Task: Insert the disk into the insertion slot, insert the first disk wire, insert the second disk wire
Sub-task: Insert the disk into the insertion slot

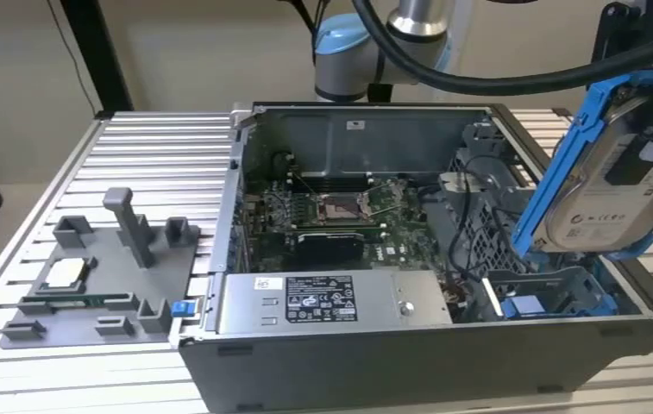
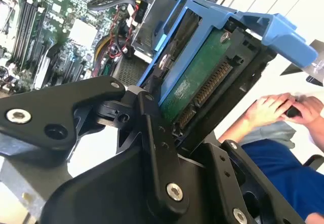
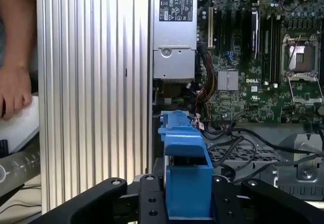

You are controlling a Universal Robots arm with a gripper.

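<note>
The robot arm's fingers (image 3: 148, 203) are clamped on the disk (image 1: 602, 194) in its blue carrier. They hold it tilted on edge in the air, above the open computer case (image 1: 418, 354) at the exterior view's right.

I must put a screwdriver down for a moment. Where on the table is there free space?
Bare ribbed table lies behind the grey fixture tray, up to the wall of the computer case on the exterior view's left, and in a strip before the tray. Crowded: the drive cage, with cables, and the disk in the gripper above it.
</note>
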